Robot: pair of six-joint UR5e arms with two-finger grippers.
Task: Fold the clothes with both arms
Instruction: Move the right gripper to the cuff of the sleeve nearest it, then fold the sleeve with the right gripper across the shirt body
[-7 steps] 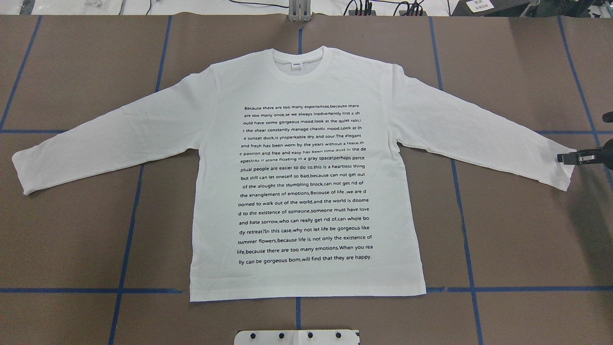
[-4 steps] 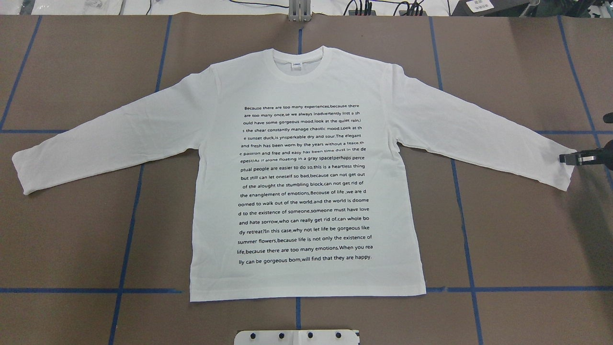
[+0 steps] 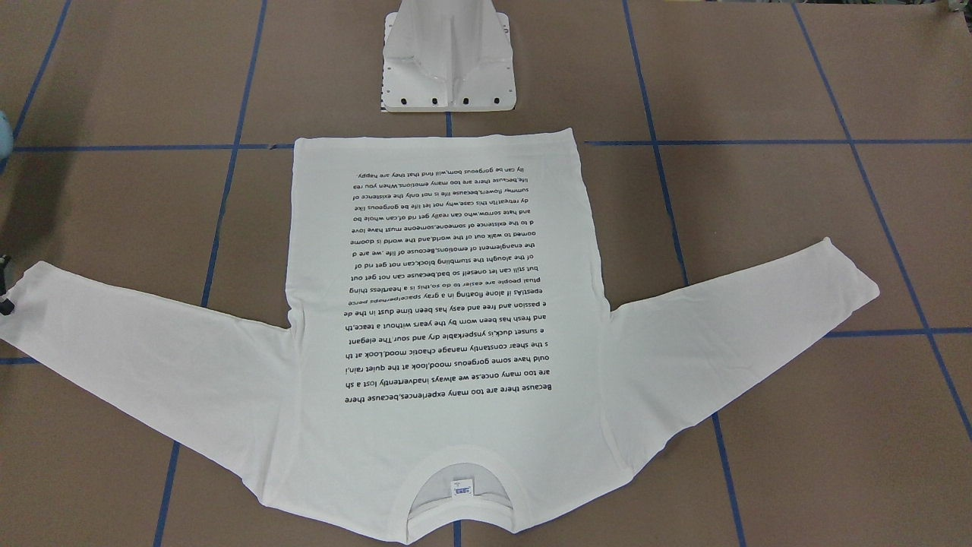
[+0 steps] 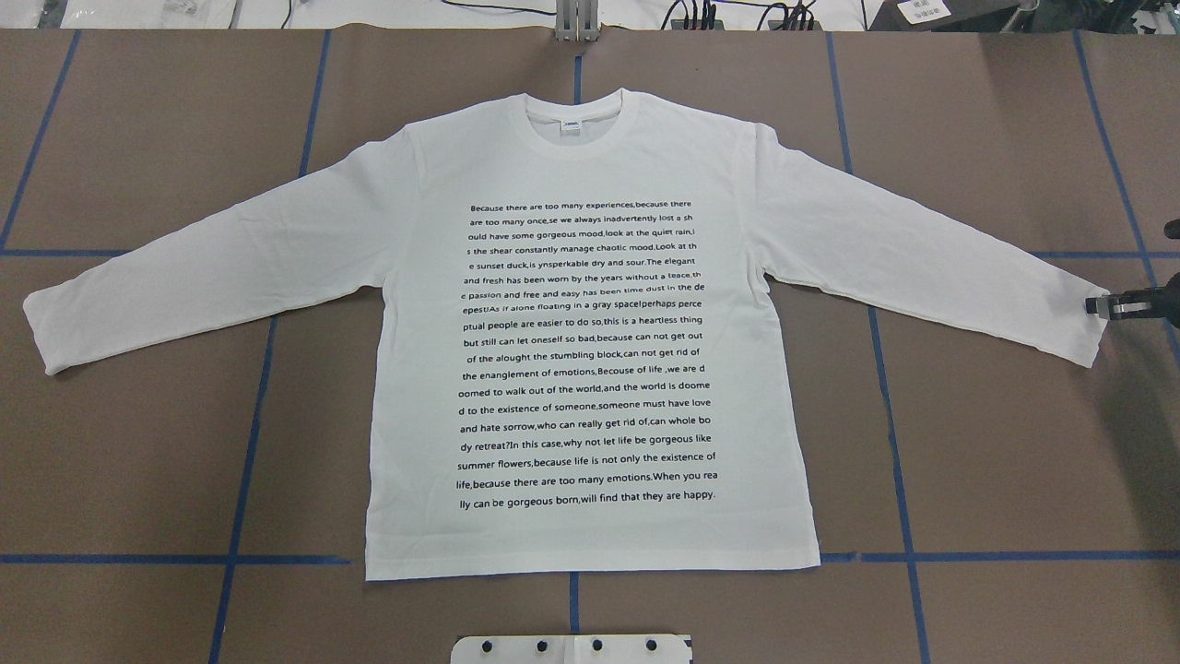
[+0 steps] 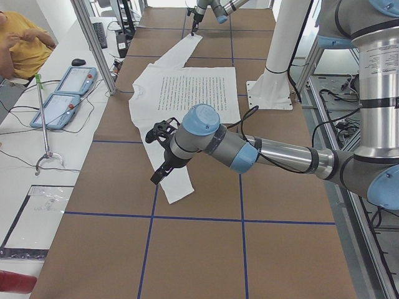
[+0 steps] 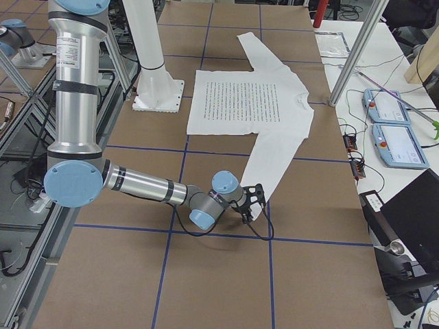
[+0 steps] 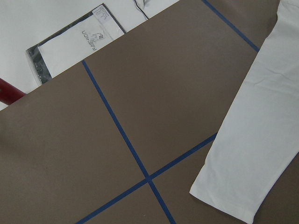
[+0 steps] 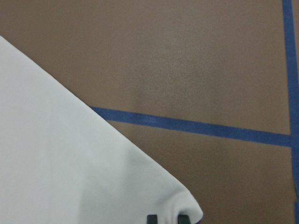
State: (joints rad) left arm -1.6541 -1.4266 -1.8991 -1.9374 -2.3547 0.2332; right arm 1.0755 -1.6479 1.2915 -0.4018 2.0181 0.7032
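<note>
Right gripper (image 4: 1092, 306) sits at the cuff (image 4: 1088, 339) of the spread T-shirt (image 4: 590, 369), probably to fold that sleeve inward; whether it pinches, I cannot tell.

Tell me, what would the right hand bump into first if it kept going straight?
The white sleeve cuff. The right hand points mostly down at that cuff and seems to be touching its edge now, though depth is unclear.

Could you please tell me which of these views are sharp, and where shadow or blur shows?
Overhead: sharp, the shirt's print is legible, and a soft shadow darkens the table below the right gripper. Front-facing: even light, print crisp though upside down. Right wrist: soft focus, the sleeve edge is blurred. Left wrist: clean, the tape lines are sharp.
</note>
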